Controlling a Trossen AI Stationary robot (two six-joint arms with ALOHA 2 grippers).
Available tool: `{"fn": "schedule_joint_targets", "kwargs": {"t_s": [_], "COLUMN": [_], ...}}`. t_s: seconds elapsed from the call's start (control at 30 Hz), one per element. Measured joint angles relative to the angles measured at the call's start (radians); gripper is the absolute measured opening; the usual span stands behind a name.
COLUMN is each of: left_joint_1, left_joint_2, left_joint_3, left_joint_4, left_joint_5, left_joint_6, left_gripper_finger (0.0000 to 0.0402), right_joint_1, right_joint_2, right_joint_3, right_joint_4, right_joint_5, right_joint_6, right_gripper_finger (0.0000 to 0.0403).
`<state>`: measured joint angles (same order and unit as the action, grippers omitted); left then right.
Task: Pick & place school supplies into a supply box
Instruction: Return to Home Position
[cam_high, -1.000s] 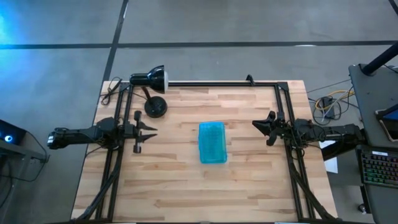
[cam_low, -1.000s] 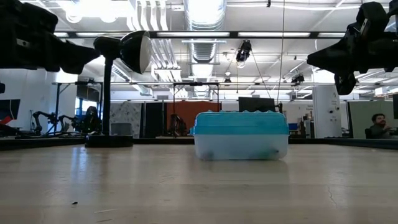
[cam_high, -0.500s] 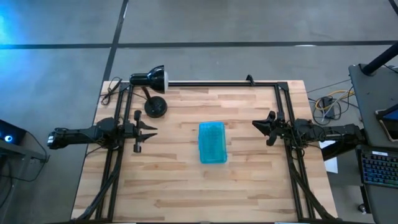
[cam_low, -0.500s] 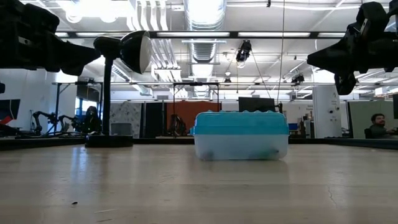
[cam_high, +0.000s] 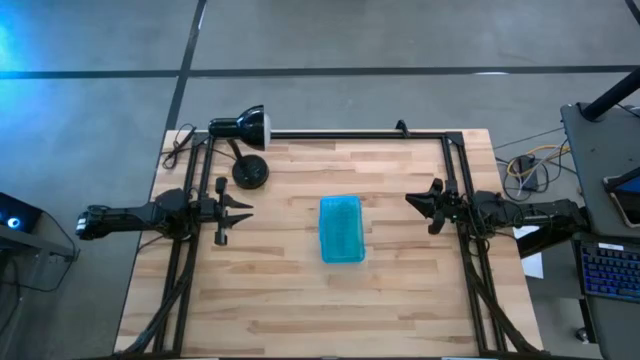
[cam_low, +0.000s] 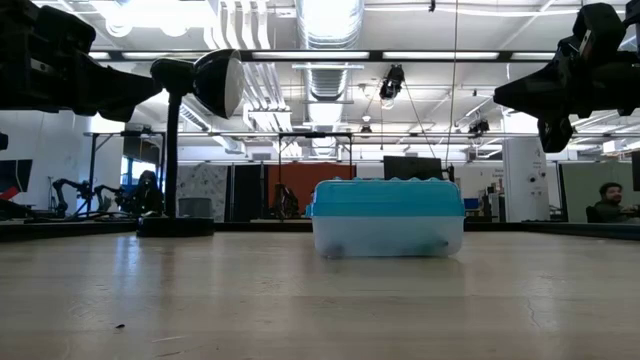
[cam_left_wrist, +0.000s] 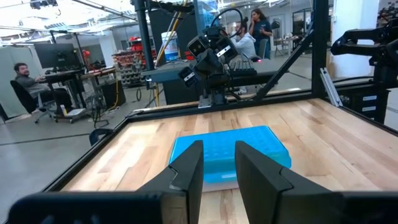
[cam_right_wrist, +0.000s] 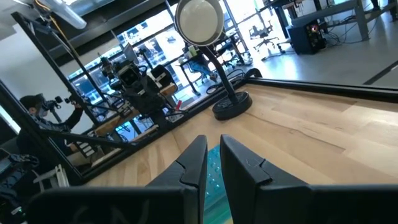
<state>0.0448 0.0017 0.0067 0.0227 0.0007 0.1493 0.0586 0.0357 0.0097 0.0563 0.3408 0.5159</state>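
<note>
The supply box (cam_high: 340, 229) lies closed in the middle of the wooden table, teal half on top and clear whitish half (cam_low: 387, 240) resting on the tabletop. No school supplies show on the table; they are hidden or out of view. My left gripper (cam_high: 248, 210) hovers level at the table's left side, pointing at the box (cam_left_wrist: 230, 152), with a plain gap between its fingers and nothing in it. My right gripper (cam_high: 410, 198) hovers level at the right side, rolled a little, its fingers (cam_right_wrist: 196, 163) nearly together over a narrow slit, also empty.
A black desk lamp stands at the far left, base (cam_high: 250, 172) on the table and head (cam_high: 250, 125) over the far edge. Black frame rails (cam_high: 455, 200) run along the far, left and right sides. People sit in the room beyond (cam_low: 605, 200).
</note>
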Motion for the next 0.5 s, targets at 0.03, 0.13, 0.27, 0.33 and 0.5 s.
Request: {"fn": "schedule_joint_targets", "kwargs": {"t_s": [0.03, 0.13, 0.27, 0.33, 0.5], "left_joint_1": [0.000, 0.000, 0.000, 0.000, 0.000], "left_joint_2": [0.000, 0.000, 0.000, 0.000, 0.000], "left_joint_3": [0.000, 0.000, 0.000, 0.000, 0.000], "left_joint_4": [0.000, 0.000, 0.000, 0.000, 0.000], "left_joint_5": [0.000, 0.000, 0.000, 0.000, 0.000], "left_joint_6": [0.000, 0.000, 0.000, 0.000, 0.000], "left_gripper_finger": [0.0077, 0.0077, 0.0077, 0.0077, 0.0077], "right_joint_1": [0.000, 0.000, 0.000, 0.000, 0.000], "right_joint_2": [0.000, 0.000, 0.000, 0.000, 0.000], "right_joint_3": [0.000, 0.000, 0.000, 0.000, 0.000], "right_joint_4": [0.000, 0.000, 0.000, 0.000, 0.000], "right_joint_5": [0.000, 0.000, 0.000, 0.000, 0.000], "right_joint_6": [0.000, 0.000, 0.000, 0.000, 0.000], "right_gripper_finger": [0.0038, 0.0038, 0.0038, 0.0038, 0.0038]}}
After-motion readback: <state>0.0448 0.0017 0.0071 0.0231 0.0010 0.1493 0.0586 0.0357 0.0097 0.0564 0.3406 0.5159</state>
